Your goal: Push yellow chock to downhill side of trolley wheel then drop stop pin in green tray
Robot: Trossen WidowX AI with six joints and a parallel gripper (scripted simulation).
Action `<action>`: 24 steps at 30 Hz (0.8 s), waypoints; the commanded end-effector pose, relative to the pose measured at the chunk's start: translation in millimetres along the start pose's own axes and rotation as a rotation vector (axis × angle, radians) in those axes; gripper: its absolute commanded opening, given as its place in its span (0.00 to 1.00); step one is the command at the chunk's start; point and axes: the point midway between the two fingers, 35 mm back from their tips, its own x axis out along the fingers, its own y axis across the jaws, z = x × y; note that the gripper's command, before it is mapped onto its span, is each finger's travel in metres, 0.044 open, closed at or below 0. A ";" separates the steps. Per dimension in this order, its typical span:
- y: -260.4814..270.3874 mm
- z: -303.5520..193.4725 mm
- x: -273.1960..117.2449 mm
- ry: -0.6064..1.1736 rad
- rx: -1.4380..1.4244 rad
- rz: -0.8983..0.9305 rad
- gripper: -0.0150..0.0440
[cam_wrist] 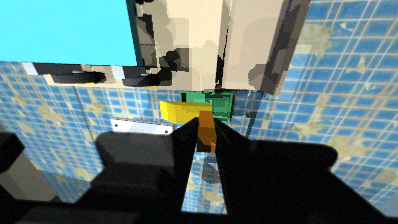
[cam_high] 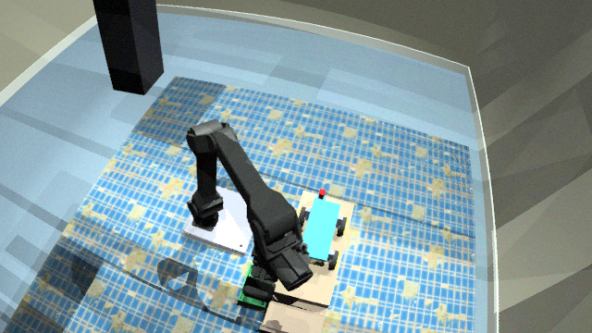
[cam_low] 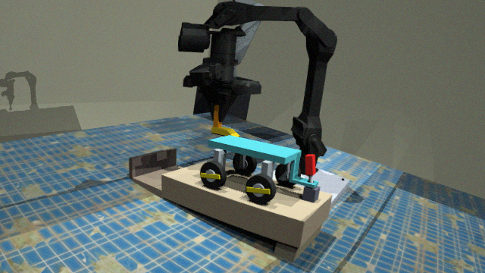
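The cyan trolley [cam_high: 322, 228] [cam_low: 254, 147] [cam_wrist: 65, 32] stands on its wheels on the wooden ramp [cam_high: 316, 289] [cam_low: 227, 205] [cam_wrist: 200, 30]. The red-headed stop pin [cam_high: 322, 193] [cam_low: 310, 164] is upright in its block at the uphill end. My gripper [cam_low: 223, 115] [cam_wrist: 205, 121] is shut on the orange handle of the yellow chock [cam_low: 223, 131] [cam_wrist: 177, 111]. The chock hangs in the air beyond the trolley's downhill end in the exterior view, above the tray side of the ramp. The green tray [cam_high: 253, 302] [cam_wrist: 231, 105] lies beside the ramp, partly hidden by the arm and chock.
A lower wooden section with an upright end wall [cam_low: 153, 163] [cam_wrist: 287, 45] joins the ramp's downhill end. The arm's pale base plate [cam_high: 233, 208] [cam_low: 333, 183] [cam_wrist: 142, 126] lies beside the ramp. A black pillar [cam_high: 134, 46] is at the back left in the top view.
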 end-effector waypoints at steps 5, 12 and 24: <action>-1.7 18.5 2.3 -0.009 -0.008 0.006 0.25; -2.7 31.2 4.1 -0.010 -0.008 0.006 0.25; -3.9 32.1 31.7 -0.010 -0.008 0.006 0.25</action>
